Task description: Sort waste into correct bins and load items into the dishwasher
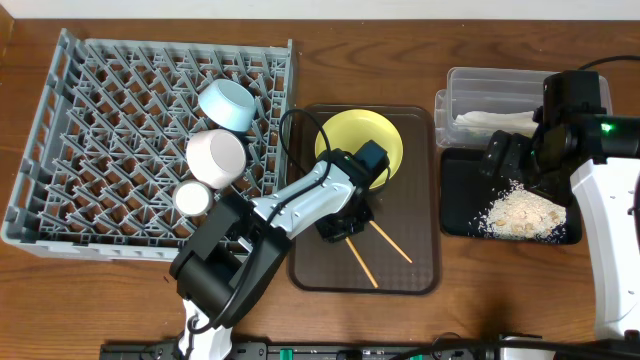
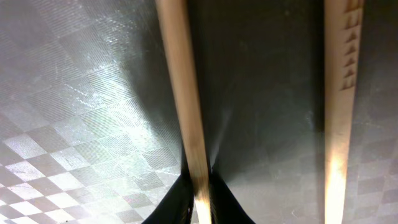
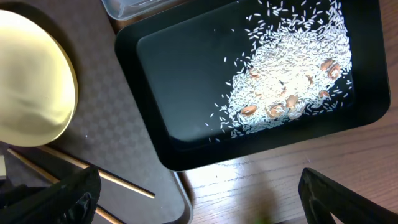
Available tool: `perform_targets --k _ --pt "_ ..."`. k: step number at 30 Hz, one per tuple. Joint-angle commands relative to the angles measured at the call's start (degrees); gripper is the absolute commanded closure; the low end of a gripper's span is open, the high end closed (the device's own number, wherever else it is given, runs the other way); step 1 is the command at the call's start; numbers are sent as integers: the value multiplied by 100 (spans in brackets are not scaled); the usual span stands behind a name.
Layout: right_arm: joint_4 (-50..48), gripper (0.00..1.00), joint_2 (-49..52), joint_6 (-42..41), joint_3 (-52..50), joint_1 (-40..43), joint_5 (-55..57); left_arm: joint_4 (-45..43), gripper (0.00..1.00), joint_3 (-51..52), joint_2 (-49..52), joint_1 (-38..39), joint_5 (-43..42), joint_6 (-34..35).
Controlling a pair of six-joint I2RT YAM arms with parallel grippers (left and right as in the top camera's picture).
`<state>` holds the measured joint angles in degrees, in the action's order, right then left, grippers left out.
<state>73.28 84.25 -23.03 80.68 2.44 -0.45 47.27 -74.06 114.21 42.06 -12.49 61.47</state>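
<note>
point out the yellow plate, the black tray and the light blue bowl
yellow plate (image 1: 352,135), overhead, bare centre
black tray (image 3: 180,87), right wrist, bare floor
light blue bowl (image 1: 235,108), overhead, outer wall

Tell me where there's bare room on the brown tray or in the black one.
On the brown serving tray, a free strip runs between the chopsticks and its right rim; left fingers and yellow plate crowd the middle. The black tray is bare toward the brown tray; food crumbs fill the rest.
</note>
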Motion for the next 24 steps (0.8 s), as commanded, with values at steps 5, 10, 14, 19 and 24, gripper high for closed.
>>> perform_targets --k 5,10,14,19,24 --pt "4 1 -105 -9 20 59 -2 -85 89 173 197 11 2 -33" --pt "7 1 -105 -7 20 59 -2 33 89 166 181 -28 0 -33" --pt "7 1 -105 -7 20 59 -2 240 89 109 4 -212 7 -216" --pt "7 1 -105 -7 20 59 -2 236 89 26 -621 -590 245 -1134" --pt "7 1 -105 -9 20 59 -2 249 89 -50 -1491 -1001 308 -2979"
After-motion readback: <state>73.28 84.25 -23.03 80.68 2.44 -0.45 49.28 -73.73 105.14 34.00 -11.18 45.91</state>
